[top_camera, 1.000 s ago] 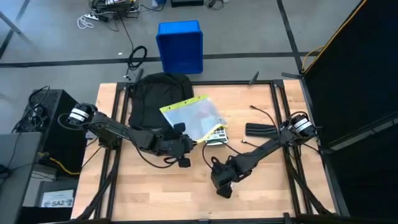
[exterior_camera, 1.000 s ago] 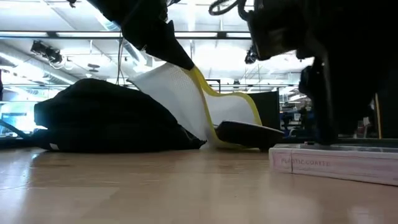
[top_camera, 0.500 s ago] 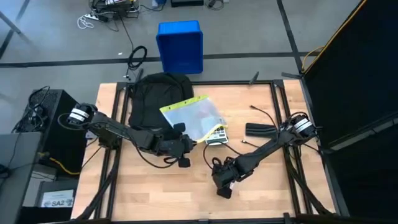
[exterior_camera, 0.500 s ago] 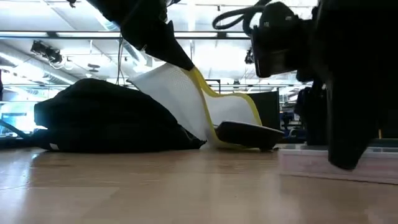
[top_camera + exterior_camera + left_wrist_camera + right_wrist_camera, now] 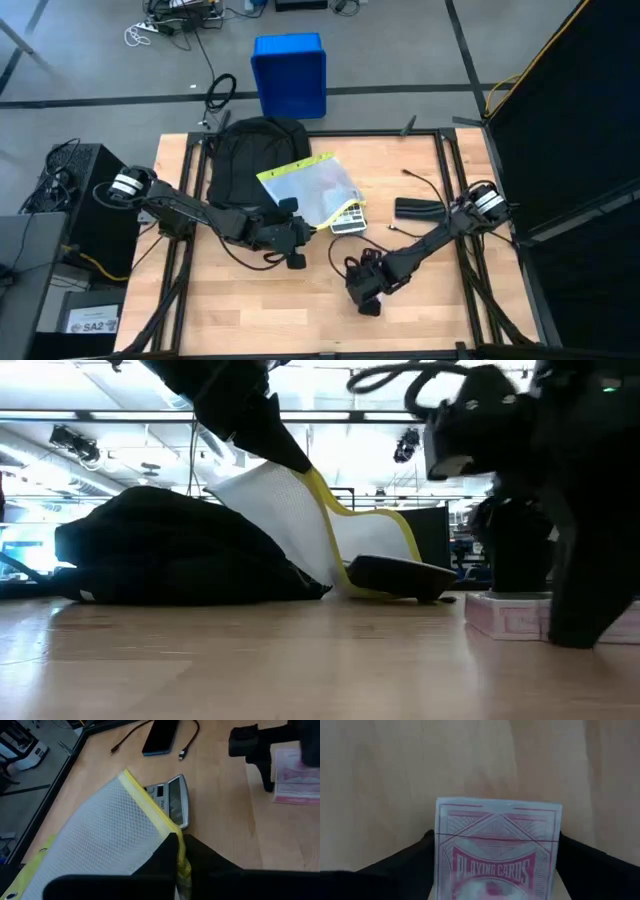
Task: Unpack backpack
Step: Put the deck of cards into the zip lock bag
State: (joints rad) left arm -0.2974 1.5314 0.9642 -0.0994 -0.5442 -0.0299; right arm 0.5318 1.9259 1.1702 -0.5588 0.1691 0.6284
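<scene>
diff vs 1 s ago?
The right gripper and the pink playing-card box between its fingers slid right along the table's front. Unchanged: left gripper clamped on the yellow-edged mesh pouch beside the black fabric backpack; grey calculator in place.

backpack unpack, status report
Left end effector shut on mesh pouch. Right end effector straddles playing cards box. Backpack at table's back. Nothing in the way.
</scene>
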